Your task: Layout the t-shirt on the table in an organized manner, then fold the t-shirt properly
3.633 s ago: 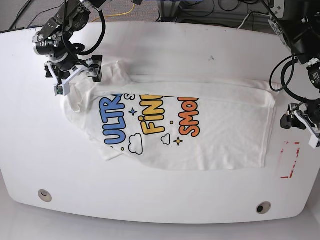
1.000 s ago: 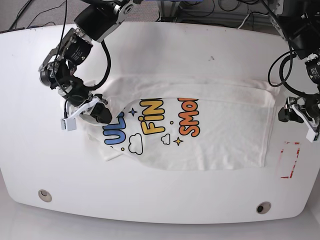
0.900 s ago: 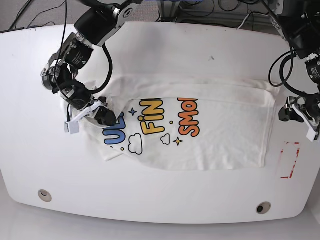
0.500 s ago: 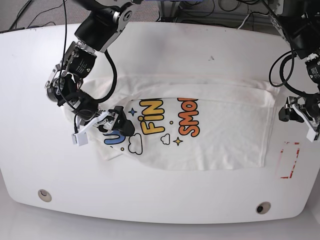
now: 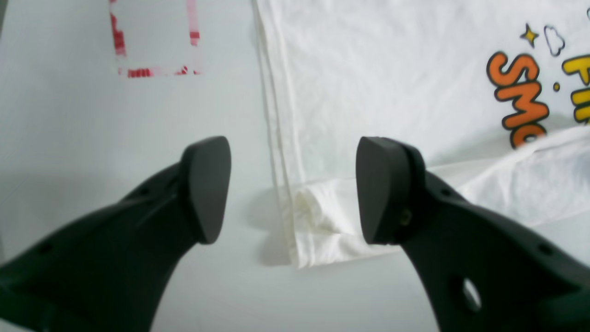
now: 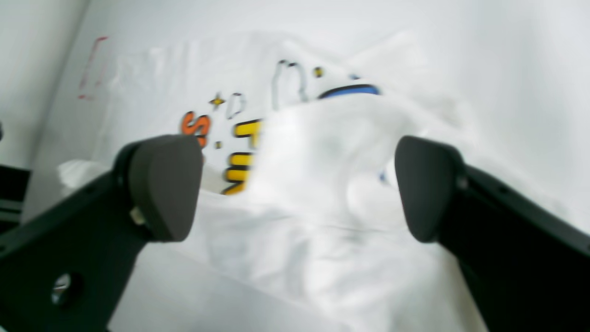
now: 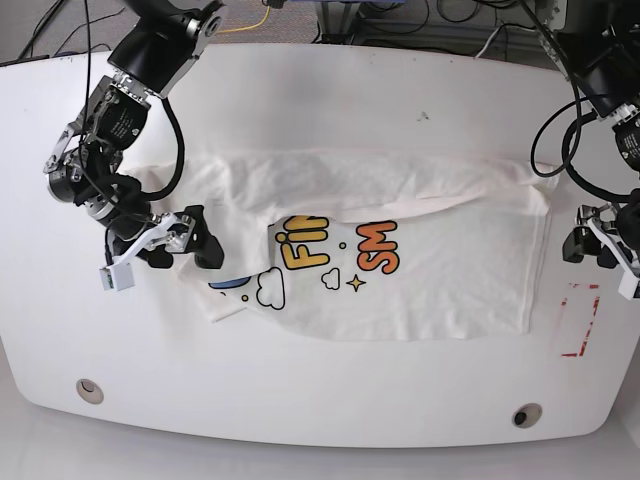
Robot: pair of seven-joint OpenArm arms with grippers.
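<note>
Base view hides part of the print from you: a flap of the t-shirt (image 7: 400,270) lies folded down over the top of the letters, so only "FIN", "SM" and a sliver of blue show; the right wrist view is blurred, and cloth fills the space ahead of its fingers. You have one t-shirt, spread across the middle of the table (image 7: 330,110), two grommet holes, one red tape rectangle (image 7: 580,320), two arms. Half a second ago the right gripper (image 7: 165,245) sat over the blue letters with the upper hem lying flat; now it is over the shirt's left part with jaws spread wide and holding nothing, and the flap is draped over the print. Your left gripper (image 5: 290,189) stands open above the shirt's corner, unchanged.
</note>
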